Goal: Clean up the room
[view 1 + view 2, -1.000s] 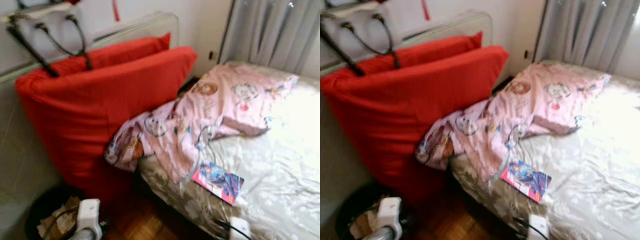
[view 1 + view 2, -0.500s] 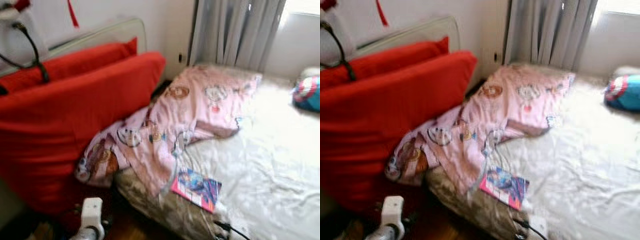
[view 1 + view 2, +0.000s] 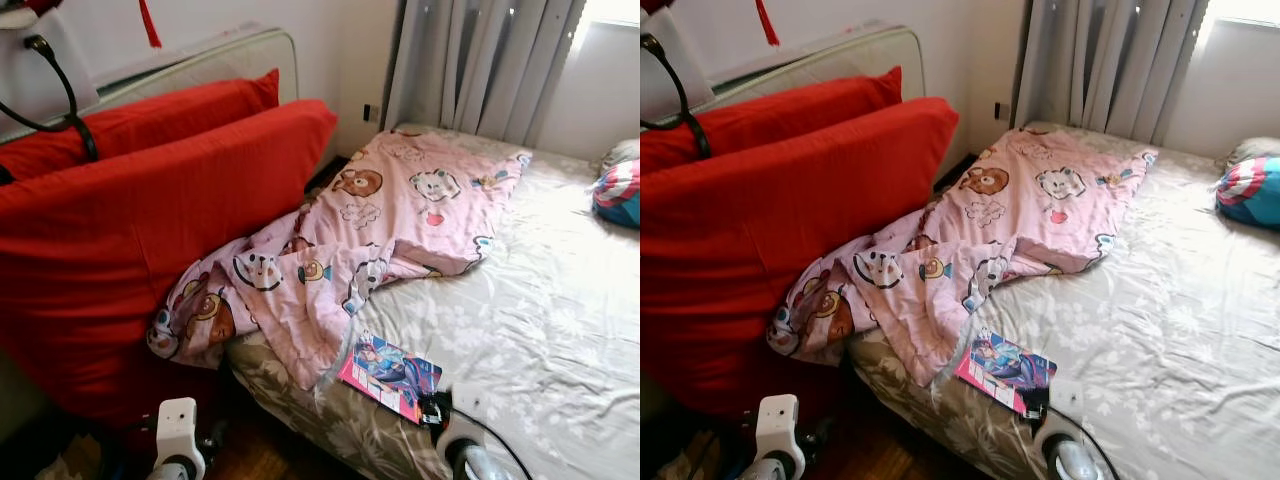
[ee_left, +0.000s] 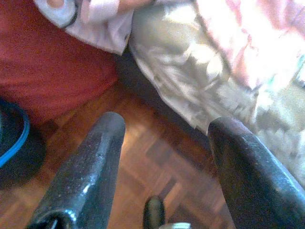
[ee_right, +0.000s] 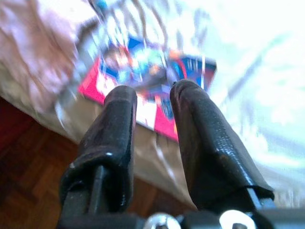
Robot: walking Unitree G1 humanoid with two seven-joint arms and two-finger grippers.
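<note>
A thin book (image 3: 390,375) with a pink and blue cover lies flat on the grey flowered bed sheet (image 3: 540,330), close to the bed's near edge. My right gripper (image 3: 434,408) is at the book's near right corner. In the right wrist view its fingers (image 5: 119,119) point at the book (image 5: 143,76) with a narrow gap and nothing between them. A crumpled pink blanket (image 3: 380,230) with cartoon animals spills over the bed's left edge. My left gripper (image 4: 164,124) hangs open over the parquet floor (image 4: 157,157) beside the bed.
Big red cushions (image 3: 150,230) lean against the wall left of the bed, with a black bag strap (image 3: 70,110) above them. Grey curtains (image 3: 480,60) hang behind the bed. A blue and red pillow (image 3: 620,195) lies at the far right. A dark bin (image 4: 14,143) stands on the floor.
The camera has swung to the right and the picture has sharpened. My right arm has risen into view and its fingers have reached the book's near corner.
</note>
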